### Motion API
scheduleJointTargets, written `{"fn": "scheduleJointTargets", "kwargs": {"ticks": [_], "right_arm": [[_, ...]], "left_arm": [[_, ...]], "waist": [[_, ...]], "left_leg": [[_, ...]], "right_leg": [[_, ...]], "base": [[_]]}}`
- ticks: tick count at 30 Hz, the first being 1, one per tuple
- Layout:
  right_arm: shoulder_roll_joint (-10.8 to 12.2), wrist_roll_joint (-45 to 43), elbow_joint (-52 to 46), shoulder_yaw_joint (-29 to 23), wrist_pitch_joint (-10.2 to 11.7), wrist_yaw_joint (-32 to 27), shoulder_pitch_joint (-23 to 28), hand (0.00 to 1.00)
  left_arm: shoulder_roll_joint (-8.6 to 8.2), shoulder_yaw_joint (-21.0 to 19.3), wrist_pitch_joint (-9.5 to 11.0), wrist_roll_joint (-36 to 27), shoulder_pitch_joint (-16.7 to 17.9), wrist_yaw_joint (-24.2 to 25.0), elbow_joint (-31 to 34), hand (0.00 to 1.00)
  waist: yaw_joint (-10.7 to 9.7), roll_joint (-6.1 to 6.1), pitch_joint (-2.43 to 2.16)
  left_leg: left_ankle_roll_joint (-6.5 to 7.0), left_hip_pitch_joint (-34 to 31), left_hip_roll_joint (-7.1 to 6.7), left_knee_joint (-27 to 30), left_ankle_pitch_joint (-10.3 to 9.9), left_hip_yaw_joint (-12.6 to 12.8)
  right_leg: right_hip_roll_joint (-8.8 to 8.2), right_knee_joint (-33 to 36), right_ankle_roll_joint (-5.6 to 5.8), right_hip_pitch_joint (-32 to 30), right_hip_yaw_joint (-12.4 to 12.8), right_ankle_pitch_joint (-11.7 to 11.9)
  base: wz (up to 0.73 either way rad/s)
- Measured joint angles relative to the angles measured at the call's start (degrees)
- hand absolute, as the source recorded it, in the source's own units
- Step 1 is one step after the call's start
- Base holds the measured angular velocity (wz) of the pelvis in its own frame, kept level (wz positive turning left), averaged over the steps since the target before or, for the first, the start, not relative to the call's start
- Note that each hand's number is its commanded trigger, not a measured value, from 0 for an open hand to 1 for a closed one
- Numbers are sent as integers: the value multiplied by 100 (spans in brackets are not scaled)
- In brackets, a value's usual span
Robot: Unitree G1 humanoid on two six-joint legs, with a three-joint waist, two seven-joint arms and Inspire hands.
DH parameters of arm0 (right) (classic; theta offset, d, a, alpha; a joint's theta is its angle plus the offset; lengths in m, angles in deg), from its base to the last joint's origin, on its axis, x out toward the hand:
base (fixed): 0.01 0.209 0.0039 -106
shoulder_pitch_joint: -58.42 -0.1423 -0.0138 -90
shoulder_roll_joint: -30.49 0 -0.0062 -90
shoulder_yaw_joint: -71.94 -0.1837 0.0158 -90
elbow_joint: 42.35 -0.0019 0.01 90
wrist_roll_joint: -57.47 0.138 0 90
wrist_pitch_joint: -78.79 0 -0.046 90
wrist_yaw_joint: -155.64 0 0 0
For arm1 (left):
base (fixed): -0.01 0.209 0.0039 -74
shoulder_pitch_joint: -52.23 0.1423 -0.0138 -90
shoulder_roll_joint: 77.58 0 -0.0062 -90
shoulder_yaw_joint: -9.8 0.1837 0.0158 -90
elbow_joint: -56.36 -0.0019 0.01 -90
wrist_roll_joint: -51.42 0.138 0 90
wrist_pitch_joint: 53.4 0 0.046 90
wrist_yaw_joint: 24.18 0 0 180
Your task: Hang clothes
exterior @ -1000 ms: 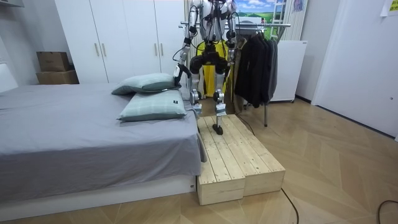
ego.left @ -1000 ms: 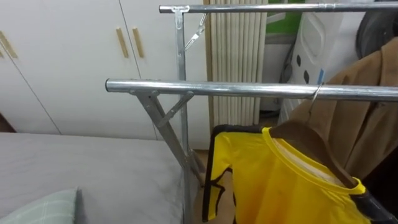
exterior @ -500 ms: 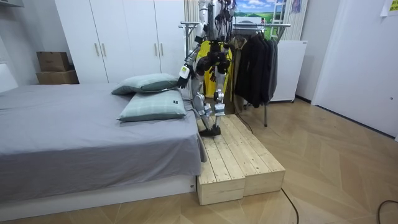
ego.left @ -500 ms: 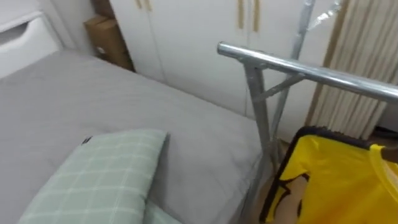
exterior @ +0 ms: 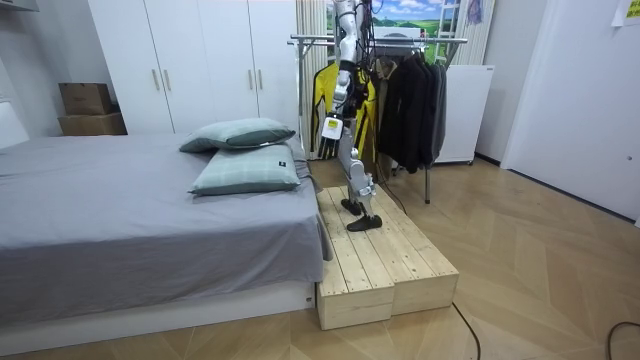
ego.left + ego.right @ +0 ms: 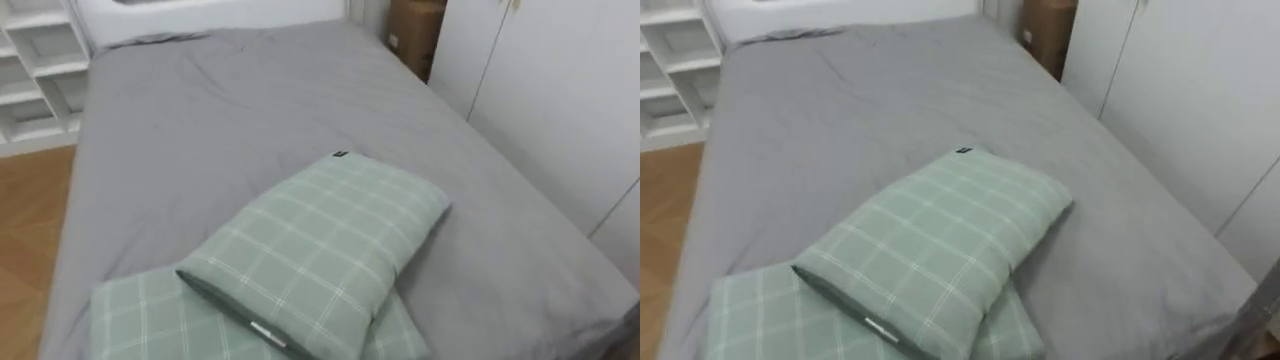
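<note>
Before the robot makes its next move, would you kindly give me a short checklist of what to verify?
1. Yellow shirt hanging on the rack: ok.
2. Feet on the wooden platform: ok, at its end nearer the rack.
3. Head looking down at the bed: ok.
4. Next garment in sight on the bed: not ok; on the grey sheet lie two checked pillows.
5. Left hand free for a pickup: ok; it hangs at the robot's side.
</note>
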Motion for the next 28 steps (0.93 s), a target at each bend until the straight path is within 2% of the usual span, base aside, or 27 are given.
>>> {"fn": "scheduleJointTargets", "kwargs": {"ticks": [1,2,3,4,6,9,10,12,18,28], "right_arm": [[4,6,2,-1,0,-11,41,0],[15,18,2,-6,0,-29,135,0],[23,68,8,-19,-4,-38,232,0],[50,139,-4,-57,-6,-52,370,0],[130,169,7,-238,-56,-98,464,0],[150,175,20,-292,-138,-137,461,0],[149,175,19,-324,-144,-149,460,0],[143,249,13,-349,-183,-234,443,0],[150,242,4,-339,-224,-302,405,0],[187,214,22,5,-242,19,392,0]], "left_arm": [[0,-1,-3,0,-1,3,2,0],[-1,-45,-6,0,-3,15,1,0],[3,-63,-5,-5,10,16,-3,0],[19,-69,-9,-3,3,12,10,0],[18,-107,-8,-3,-7,0,16,0],[14,-190,-8,-31,14,-22,11,0],[14,-189,-8,-51,20,-28,9,0],[-1,-191,-7,-192,59,-71,8,0],[-109,-221,12,-329,346,-129,21,0],[-113,-278,16,-263,362,-135,123,0]], "waist": [[-14,0,-1],[-52,-2,-1],[-182,-10,-3],[-316,-71,-5],[-332,-117,5],[-440,-221,-32],[-456,-237,-30],[-425,-302,-23],[-425,-268,-37],[-302,-327,-31]], "left_leg": [[21,0,-25,-1,11,-56],[67,-6,-79,-2,37,-225],[134,-46,-120,2,53,-480],[202,-76,-196,7,90,-717],[245,-112,-285,9,107,-1032],[271,-169,-428,45,184,-1532],[273,-173,-454,48,202,-1621],[271,-188,-560,52,268,-1854],[246,-183,-562,38,363,-1958],[247,-244,-570,46,363,-2030]], "right_leg": [[3,-27,36,19,128,27],[2,-78,87,74,375,58],[-5,-106,135,155,722,81],[-16,-161,242,240,1167,59],[-20,-170,336,340,1533,2],[-1,-296,406,602,1787,-55],[0,-349,422,669,1817,-69],[19,-478,480,825,2193,-189],[27,-465,453,861,2100,-206],[48,-551,447,892,2032,-200]], "base": [[57],[77],[122],[120],[95],[79],[85],[56],[10],[3]]}}
